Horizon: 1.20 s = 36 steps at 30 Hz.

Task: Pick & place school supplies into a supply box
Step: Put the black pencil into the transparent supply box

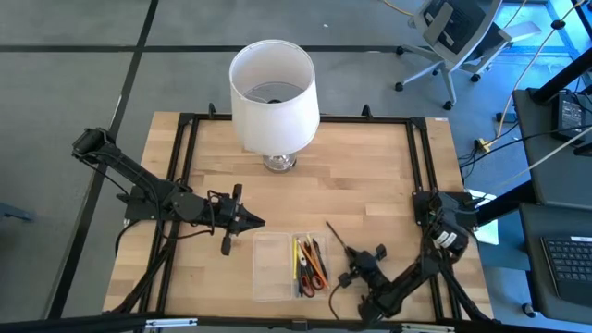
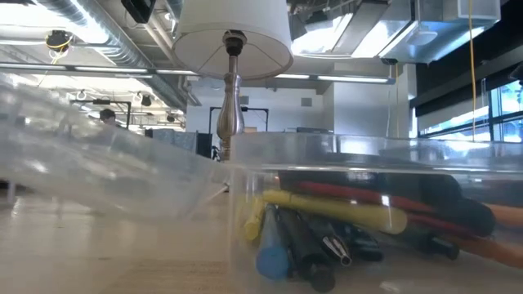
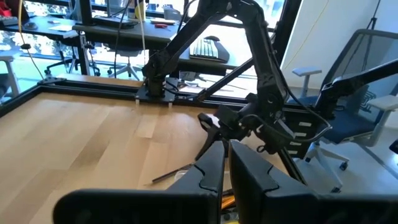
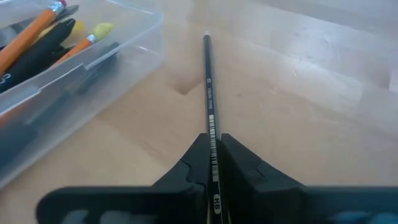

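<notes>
Right fingers (image 4: 213,163) clenched on one black pencil (image 4: 209,93), left fingers (image 1: 248,220) clenched empty

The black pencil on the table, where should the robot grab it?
Near its blunt end, from above, squeezing its thin sides: the black pencil lies flat on the table beside the box. The right gripper already pinches it there.

Both pincers (image 1: 257,222) (image 1: 350,252) closed, only the right one low.
</notes>
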Tool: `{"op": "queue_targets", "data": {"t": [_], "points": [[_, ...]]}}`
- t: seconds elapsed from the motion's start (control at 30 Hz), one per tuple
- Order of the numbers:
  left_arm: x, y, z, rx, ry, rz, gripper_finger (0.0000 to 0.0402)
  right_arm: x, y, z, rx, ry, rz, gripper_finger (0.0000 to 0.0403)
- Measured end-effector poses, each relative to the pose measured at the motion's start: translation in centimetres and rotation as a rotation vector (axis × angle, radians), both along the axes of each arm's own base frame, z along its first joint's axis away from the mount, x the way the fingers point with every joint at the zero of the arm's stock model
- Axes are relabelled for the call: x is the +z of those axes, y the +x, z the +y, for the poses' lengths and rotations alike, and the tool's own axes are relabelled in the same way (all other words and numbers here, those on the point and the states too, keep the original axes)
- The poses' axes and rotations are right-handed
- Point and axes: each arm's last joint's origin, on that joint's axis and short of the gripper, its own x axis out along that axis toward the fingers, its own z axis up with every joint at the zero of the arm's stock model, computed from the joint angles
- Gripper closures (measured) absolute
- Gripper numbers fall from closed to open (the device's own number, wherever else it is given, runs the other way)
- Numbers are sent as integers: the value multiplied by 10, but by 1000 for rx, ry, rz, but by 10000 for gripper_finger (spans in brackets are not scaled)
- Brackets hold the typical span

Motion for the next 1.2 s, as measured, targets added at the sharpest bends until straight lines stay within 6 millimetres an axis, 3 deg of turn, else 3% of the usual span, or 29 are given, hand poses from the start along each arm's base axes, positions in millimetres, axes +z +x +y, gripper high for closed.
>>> {"op": "queue_targets", "data": {"t": [0.43, 0.73, 1.2], "points": [[0, 0, 0, 0, 0, 0, 384, -2, 1, 0, 15, -6, -8, 335], [0, 0, 0, 0, 1, 0, 384, -2, 1, 0, 18, -2, -11, 375], [0, 0, 0, -9, -23, 4, 384, 14, -2, -4, -5, -14, 59, 376]]}}
